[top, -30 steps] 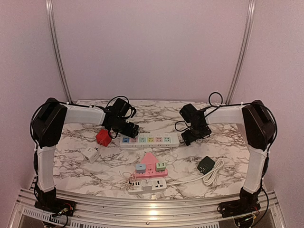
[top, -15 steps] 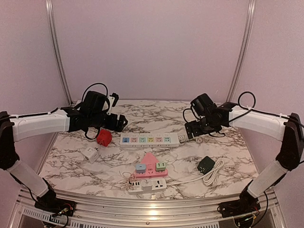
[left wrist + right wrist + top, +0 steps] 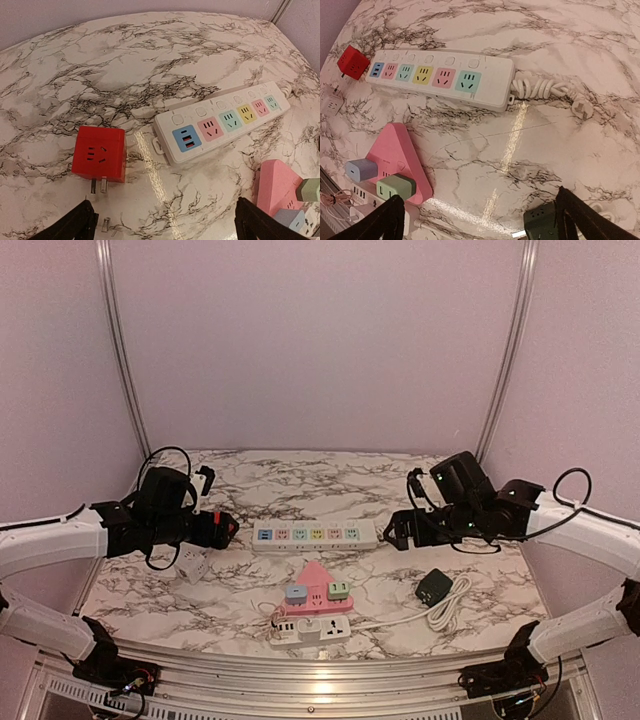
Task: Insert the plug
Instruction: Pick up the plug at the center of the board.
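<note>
Retreat to the frame's sides leaves the left gripper [image 3: 167,227] and right gripper [image 3: 482,220] both spread wide and empty, while the white power strip [image 3: 315,535] sits mid-frame with the red cube plug [image 3: 98,153] loose just beside its left end, not yet inserted.

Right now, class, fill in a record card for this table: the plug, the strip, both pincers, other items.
Likely plug: red cube adapter, lying loose, prongs showing, not inserted
Strip: white power strip, coloured sockets all empty, beside the red adapter
Left pincer: open, holding nothing, near the red adapter
Right pincer: open, holding nothing, near the strip's cord end
Others: pink triangular adapter, green adapter, white cube
</note>
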Action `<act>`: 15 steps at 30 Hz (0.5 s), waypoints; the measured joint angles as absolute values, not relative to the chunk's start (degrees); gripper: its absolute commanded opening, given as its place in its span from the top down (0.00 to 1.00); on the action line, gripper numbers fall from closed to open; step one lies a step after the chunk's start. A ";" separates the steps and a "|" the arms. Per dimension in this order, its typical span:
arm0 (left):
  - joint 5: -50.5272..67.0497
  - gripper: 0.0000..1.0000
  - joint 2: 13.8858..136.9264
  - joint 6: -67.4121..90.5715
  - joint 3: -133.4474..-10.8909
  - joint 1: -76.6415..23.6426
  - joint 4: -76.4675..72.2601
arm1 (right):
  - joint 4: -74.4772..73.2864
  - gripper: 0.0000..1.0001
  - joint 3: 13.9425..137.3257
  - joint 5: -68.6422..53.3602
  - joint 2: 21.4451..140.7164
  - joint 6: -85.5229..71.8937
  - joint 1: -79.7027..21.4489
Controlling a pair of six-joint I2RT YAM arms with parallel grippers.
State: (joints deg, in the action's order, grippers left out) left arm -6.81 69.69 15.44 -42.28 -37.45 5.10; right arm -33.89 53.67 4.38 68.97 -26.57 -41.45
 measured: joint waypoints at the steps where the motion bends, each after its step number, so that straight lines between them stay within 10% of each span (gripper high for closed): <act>1: -7.16 0.01 69.82 15.44 -42.35 -37.45 5.56 | -33.87 0.01 54.46 3.60 69.30 -26.35 -41.36; 15: -12.16 0.01 80.68 14.83 -50.22 -34.72 6.79 | -30.15 0.02 61.14 -2.02 76.93 -19.55 -40.88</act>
